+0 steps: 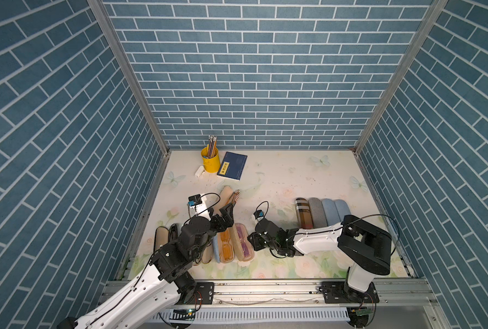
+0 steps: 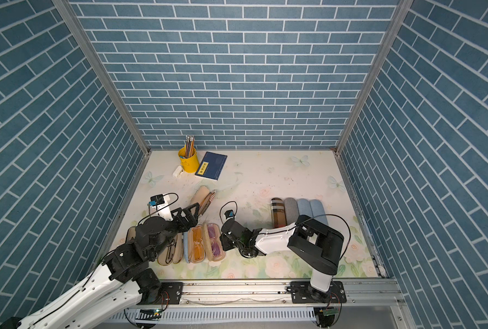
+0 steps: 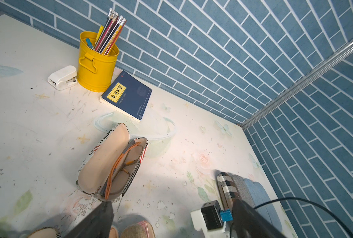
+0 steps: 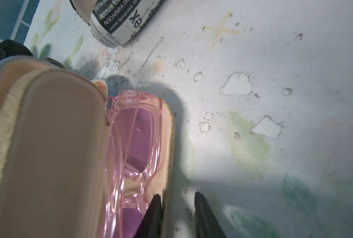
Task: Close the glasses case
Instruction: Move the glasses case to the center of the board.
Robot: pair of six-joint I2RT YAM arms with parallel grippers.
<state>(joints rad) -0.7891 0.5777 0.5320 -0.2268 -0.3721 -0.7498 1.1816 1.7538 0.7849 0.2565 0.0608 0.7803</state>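
Observation:
A straw-coloured glasses case (image 1: 244, 242) (image 2: 214, 242) lies open near the front with pink glasses (image 4: 134, 134) in it, its lid (image 4: 48, 144) raised beside them. My right gripper (image 4: 177, 194) (image 1: 253, 239) straddles the case's outer wall. One finger (image 4: 155, 208) is inside against the wall, the other stands outside with a gap, so the jaws are narrow but open. Farther back, a newsprint-patterned case (image 3: 111, 164) (image 1: 230, 196) with orange-framed glasses also lies open. My left gripper (image 3: 171, 203) (image 1: 228, 211) hovers wide open just short of its near end, holding nothing.
More open cases (image 1: 225, 245) lie side by side left of the pink one, under my left arm. A row of closed cases (image 1: 322, 212) sits at the right. A yellow pencil cup (image 1: 210, 162), blue book (image 1: 232, 165) and white stapler (image 1: 199, 171) stand at the back.

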